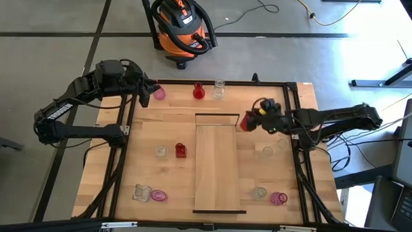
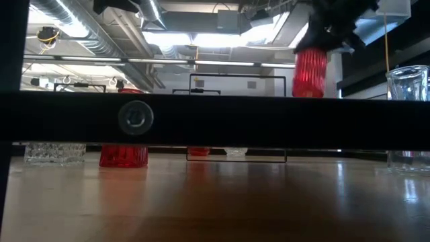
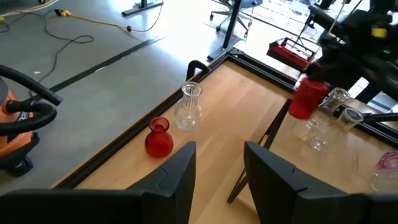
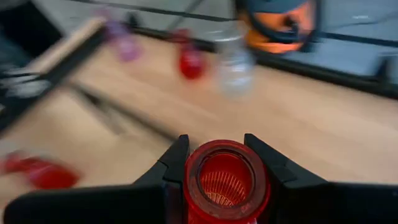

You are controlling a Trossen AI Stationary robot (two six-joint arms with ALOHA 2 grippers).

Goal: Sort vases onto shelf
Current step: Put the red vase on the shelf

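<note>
My right gripper [image 1: 248, 121] hovers just off the far right corner of the shelf [image 1: 217, 169], shut on a ribbed red vase [image 4: 225, 182], which the low view shows raised, the red vase [image 2: 310, 72]. The shelf is a pale plank with a black frame at each end. My left gripper [image 3: 217, 169] is open at the far left of the table, beside a pink vase [image 1: 158, 94]. A round red vase [image 1: 198, 91] and a clear vase [image 1: 219, 89] stand on their bases at the far edge. Other vases stand either side of the shelf. My right gripper pinches the red vase between its two fingers [image 4: 174, 163], one on each side of its upper body just under the rim [image 4: 198, 158]. The fingers slant in from above and from the table's right. The vase is upright, mouth up, lifted clear of the table.
Left of the shelf stand a clear vase [image 1: 160, 151], a red one [image 1: 181, 151], and a clear [image 1: 141, 192] and a pink one [image 1: 159, 195] near the front. To its right stand clear vases [image 1: 267, 151] [image 1: 259, 192] and a pink one [image 1: 278, 198]. Black frame rails [image 1: 122, 154] run along both table sides.
</note>
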